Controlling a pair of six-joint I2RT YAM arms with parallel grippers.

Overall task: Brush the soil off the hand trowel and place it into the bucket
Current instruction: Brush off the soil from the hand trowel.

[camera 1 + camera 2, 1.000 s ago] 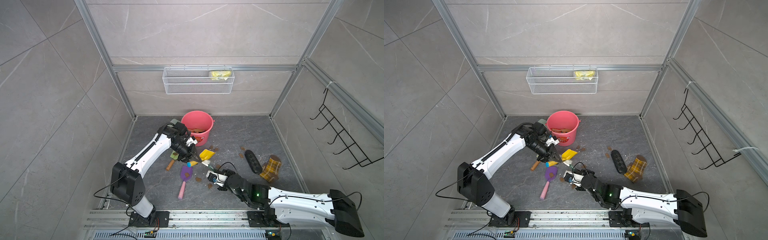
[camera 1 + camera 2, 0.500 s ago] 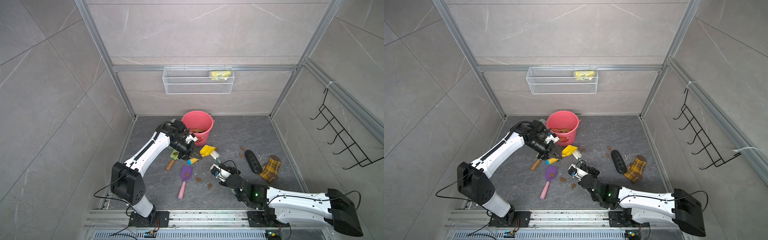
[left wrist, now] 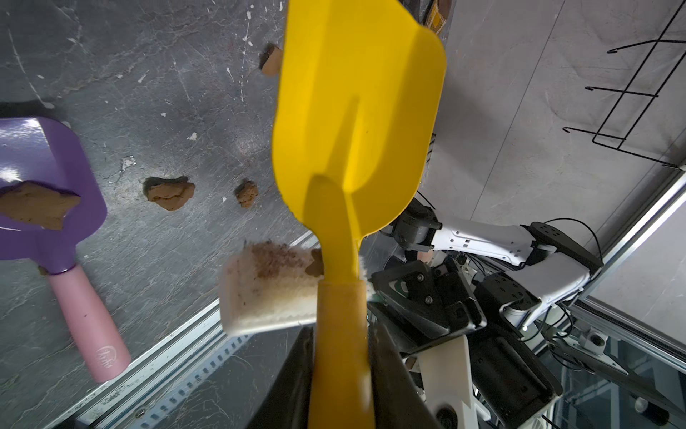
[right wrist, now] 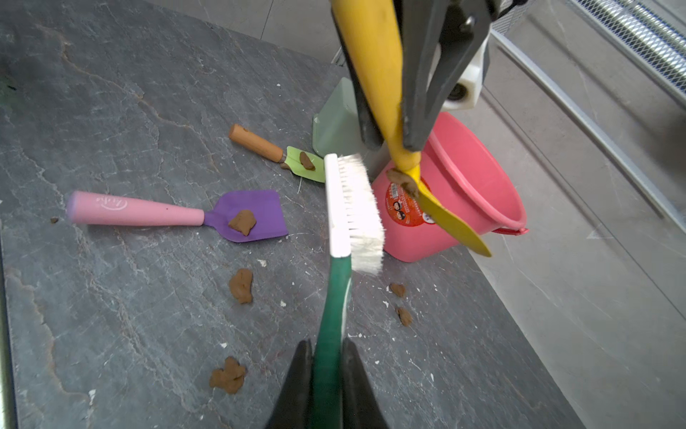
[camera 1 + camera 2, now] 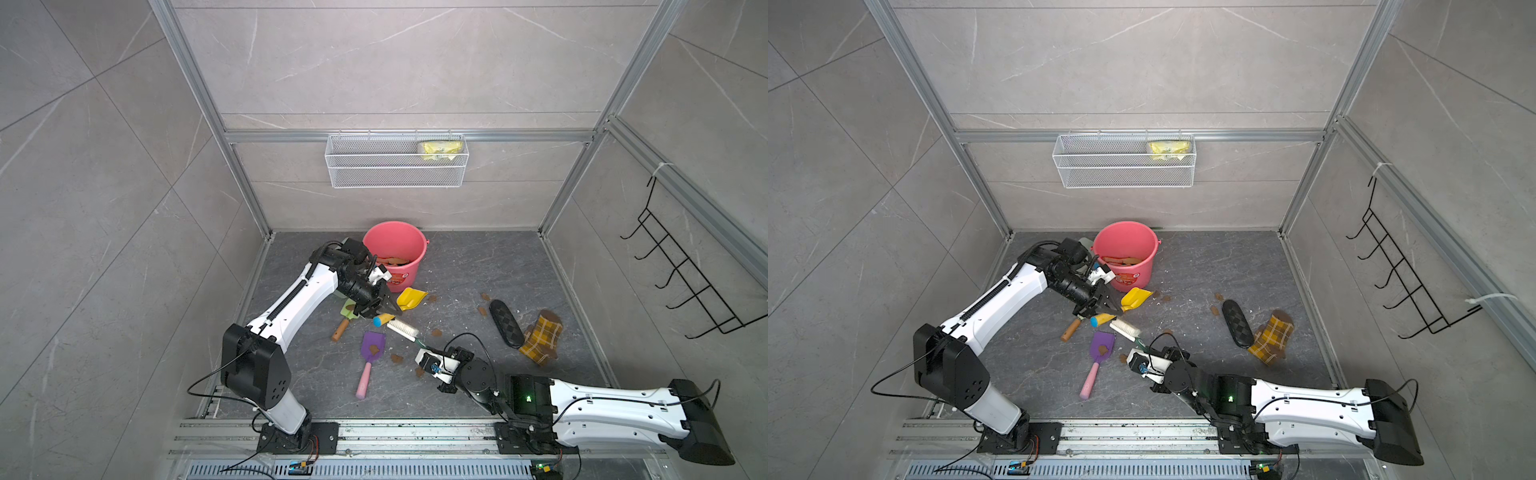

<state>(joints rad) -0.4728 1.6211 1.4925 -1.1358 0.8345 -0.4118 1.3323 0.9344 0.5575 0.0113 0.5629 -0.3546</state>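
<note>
Pulled back toward the front edge of the tabletop [image 5: 478, 257] since half a second ago, your right gripper [image 4: 326, 345] has carried the brush [image 4: 352, 208] off the blade. Your left gripper [image 5: 390, 307] has hardly shifted. You're mid-task: the yellow trowel [image 3: 356, 111] is lifted and its blade face looks clean. One lump of soil [image 4: 402, 182] still clings at the neck, close to the bristles; whether they touch you can't tell. So brushing isn't finished and the drop is still ahead. Your left gripper is clamped on the trowel's handle, and the right is closed tight on the brush's green handle. The bucket [image 5: 409, 272] stands near the back edge, just behind the left gripper. The trowel is held just in front of it, not over its mouth.
</note>
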